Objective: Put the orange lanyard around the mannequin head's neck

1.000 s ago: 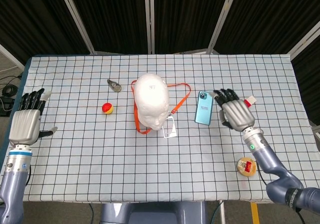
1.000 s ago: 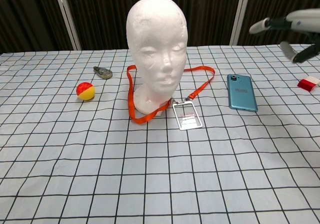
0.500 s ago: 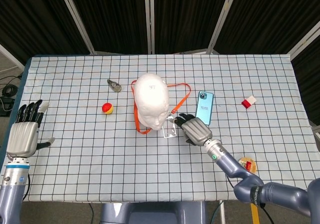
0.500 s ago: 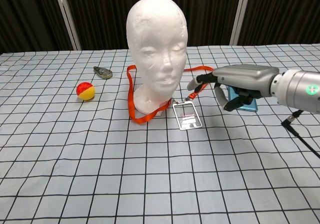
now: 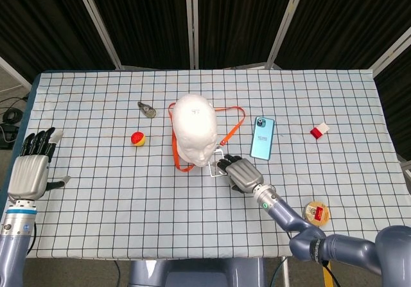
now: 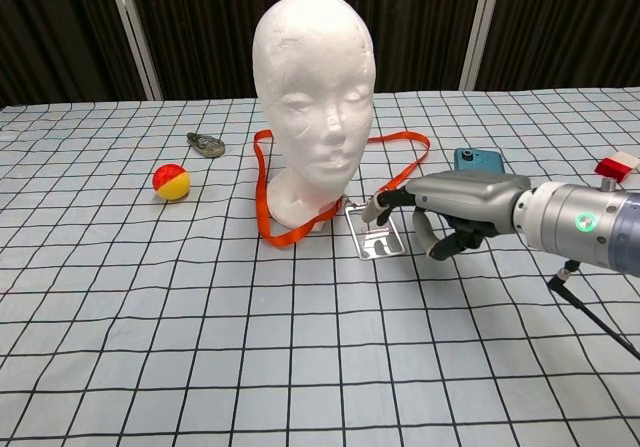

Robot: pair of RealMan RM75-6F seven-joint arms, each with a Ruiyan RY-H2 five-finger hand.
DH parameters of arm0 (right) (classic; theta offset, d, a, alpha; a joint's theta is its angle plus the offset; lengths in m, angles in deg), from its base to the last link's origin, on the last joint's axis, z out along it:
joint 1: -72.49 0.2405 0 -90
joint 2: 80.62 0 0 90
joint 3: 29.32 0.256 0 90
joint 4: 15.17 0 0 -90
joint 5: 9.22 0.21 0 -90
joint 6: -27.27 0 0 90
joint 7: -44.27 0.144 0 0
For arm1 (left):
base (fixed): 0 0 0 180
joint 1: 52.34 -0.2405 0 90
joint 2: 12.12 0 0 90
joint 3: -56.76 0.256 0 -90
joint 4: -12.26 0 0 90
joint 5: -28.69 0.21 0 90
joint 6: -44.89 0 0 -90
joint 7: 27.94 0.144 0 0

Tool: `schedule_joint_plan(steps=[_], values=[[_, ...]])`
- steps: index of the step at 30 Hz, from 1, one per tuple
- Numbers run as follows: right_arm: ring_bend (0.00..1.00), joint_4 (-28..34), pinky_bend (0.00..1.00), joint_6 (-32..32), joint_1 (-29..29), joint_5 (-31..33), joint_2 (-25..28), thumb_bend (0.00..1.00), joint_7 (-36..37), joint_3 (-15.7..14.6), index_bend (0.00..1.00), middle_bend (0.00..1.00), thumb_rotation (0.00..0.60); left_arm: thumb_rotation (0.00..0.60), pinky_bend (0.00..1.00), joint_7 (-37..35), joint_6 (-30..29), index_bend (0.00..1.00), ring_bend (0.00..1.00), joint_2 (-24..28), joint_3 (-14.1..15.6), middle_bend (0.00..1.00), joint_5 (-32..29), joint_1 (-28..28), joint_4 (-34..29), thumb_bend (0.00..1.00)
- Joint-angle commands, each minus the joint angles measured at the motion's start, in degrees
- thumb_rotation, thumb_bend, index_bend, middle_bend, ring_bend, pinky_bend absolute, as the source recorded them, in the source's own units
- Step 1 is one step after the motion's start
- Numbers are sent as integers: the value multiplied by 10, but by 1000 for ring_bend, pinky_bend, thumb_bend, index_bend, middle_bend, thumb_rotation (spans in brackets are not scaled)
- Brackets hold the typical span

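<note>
Beside mannequin head (image 6: 312, 97), right hand (image 6: 455, 210) moved closer, fingers spread over badge holder (image 6: 377, 239), grasping nothing.

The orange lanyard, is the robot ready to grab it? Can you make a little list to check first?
1. Orange lanyard lies flat on the table around the mannequin head's base: ok.
2. Right hand at the badge holder: ok.
3. Right hand actually gripping it: cannot tell.
4. Left hand holds nothing, far off at the table's left edge: ok.
5. Blue phone clear of the strap: ok.
6. Mannequin head upright: ok.
</note>
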Motion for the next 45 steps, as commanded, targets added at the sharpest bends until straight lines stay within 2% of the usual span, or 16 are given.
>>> schedule_joint_plan(steps=[1,14,21,45], values=[[123,-1,228,1,-2,-7,-2,960,6,-4,213,204,600,600,0,1,3,0,0,-1,-1,0,-1,-1,0,0],[124,-19,231,-16,-2,-3,-11,960,4,-14,215,202,600,600,0,3,16,0,0,-4,-12,0,-3,-4,4,0],[189,-2,255,-28,-1,-7,0,963,6,-21,256,249,600,600,0,6,22,0,0,-7,-17,0,-5,-4,8,0],[217,139,291,-90,8,-42,78,981,59,-60,296,288,600,600,0,20,31,0,0,-15,-22,0,-2,-8,10,0]])
